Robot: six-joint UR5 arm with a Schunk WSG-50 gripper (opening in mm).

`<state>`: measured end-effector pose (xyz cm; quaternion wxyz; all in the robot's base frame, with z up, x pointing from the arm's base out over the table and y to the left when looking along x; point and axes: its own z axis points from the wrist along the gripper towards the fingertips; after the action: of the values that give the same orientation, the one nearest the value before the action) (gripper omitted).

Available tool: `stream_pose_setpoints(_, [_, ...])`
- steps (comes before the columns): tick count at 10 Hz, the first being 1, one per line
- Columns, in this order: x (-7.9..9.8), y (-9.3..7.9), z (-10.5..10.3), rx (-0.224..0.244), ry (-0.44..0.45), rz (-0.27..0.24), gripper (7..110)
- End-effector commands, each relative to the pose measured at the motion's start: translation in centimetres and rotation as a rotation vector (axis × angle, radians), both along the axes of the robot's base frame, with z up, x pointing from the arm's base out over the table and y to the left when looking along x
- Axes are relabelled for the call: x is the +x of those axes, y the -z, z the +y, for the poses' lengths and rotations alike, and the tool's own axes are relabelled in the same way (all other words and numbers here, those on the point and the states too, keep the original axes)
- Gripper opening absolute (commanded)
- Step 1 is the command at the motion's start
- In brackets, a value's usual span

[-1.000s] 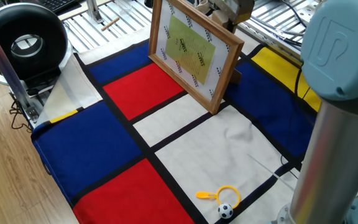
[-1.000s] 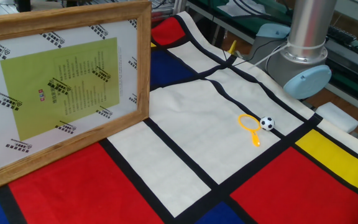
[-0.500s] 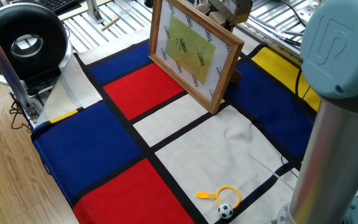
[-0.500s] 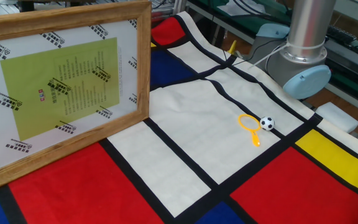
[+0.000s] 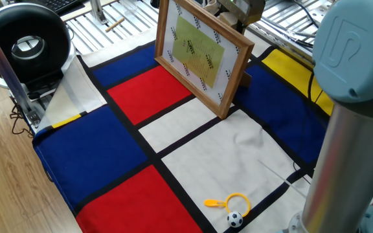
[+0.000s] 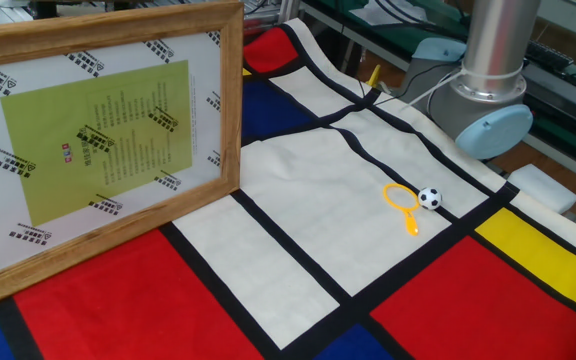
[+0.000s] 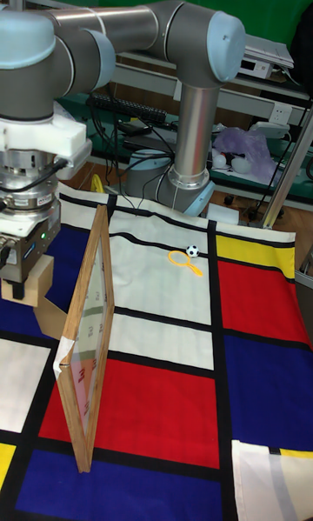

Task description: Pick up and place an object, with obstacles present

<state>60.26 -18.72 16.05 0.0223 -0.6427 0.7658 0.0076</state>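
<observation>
In the tall fixed view the tan wooden cube (image 7: 36, 286) hangs just under my gripper (image 7: 24, 269), whose fingers are shut on its top. It sits low over the blue patch at the left, behind the upright picture frame (image 7: 87, 356). That frame (image 5: 199, 52) stands on edge across the cloth, its white panel and yellow-green sheet (image 6: 98, 130) facing away from the cube. In one fixed view only the gripper's body (image 5: 239, 11) shows above the frame's top edge, and the cube is hidden. The other fixed view shows neither gripper nor cube.
A tiny football (image 5: 235, 219) and a yellow ring (image 5: 236, 201) lie on the white patch near the robot's base (image 6: 483, 120). The arm's grey column (image 5: 348, 129) fills the right side. A black round device (image 5: 24, 42) stands off the cloth's far corner.
</observation>
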Motion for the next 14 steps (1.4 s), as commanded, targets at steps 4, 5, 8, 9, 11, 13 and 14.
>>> stream_pose_setpoints(4, [-1.0, -8.1, -2.9, -0.158, -0.067, 0.088, 7])
stream_pose_setpoints(5, [-1.0, -9.4, -2.0, -0.142, -0.060, 0.098, 7])
stream_pose_setpoints(8, [-1.7, -10.6, 0.1, -0.104, -0.026, 0.113, 7])
stream_pose_setpoints(9, [-1.7, -10.9, 0.5, -0.103, -0.020, 0.115, 7])
stream_pose_setpoints(11, [-1.7, -11.4, 1.6, -0.086, -0.015, 0.116, 7])
stream_pose_setpoints(13, [-1.5, -11.4, 2.9, -0.054, -0.010, 0.111, 7])
stream_pose_setpoints(14, [-1.5, -11.3, 3.9, -0.027, -0.003, 0.110, 7])
